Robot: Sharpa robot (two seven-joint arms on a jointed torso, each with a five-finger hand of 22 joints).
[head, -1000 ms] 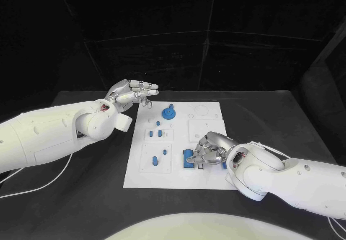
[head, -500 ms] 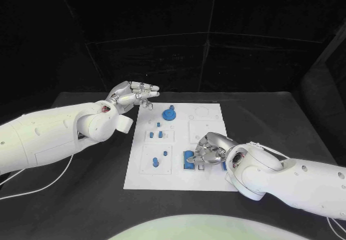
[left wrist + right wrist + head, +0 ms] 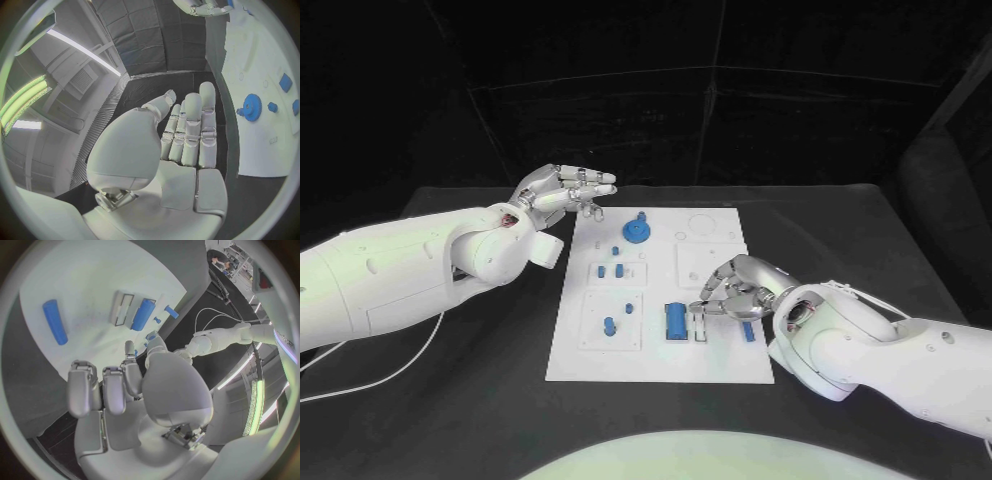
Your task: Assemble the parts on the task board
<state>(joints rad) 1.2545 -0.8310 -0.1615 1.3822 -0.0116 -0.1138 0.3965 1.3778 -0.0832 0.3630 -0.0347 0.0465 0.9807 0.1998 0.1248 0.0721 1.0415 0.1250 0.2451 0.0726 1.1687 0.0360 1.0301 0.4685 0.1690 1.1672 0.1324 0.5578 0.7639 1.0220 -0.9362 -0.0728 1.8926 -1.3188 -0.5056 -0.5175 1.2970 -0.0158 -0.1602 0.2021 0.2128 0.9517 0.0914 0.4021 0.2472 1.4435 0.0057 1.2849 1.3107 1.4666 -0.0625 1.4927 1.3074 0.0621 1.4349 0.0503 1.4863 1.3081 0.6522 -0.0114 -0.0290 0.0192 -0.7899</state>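
Note:
The white task board (image 3: 661,345) lies in the middle of the table. A blue bar (image 3: 676,320) lies on its near part, uncovered, beside a white slot (image 3: 700,326). My right hand (image 3: 740,285) hovers just right of the bar with bent fingers and nothing in it. In the right wrist view the bar (image 3: 144,314) lies beyond the fingers (image 3: 112,387), and a second blue bar (image 3: 54,321) lies apart. A blue gear (image 3: 636,230) stands at the board's far end. My left hand (image 3: 567,190) is raised at the far left corner, holding nothing, fingers side by side (image 3: 187,130).
Small blue pieces (image 3: 607,270) sit in the board's left column, with another (image 3: 610,324) nearer me. A short blue piece (image 3: 749,331) lies by my right wrist. The left wrist view shows the gear (image 3: 252,106) on the board (image 3: 262,60). Black table surrounds the board.
My right hand has let go of the blue bar and moved off to the right, so the bar now shows whole. The left hand has stayed put.

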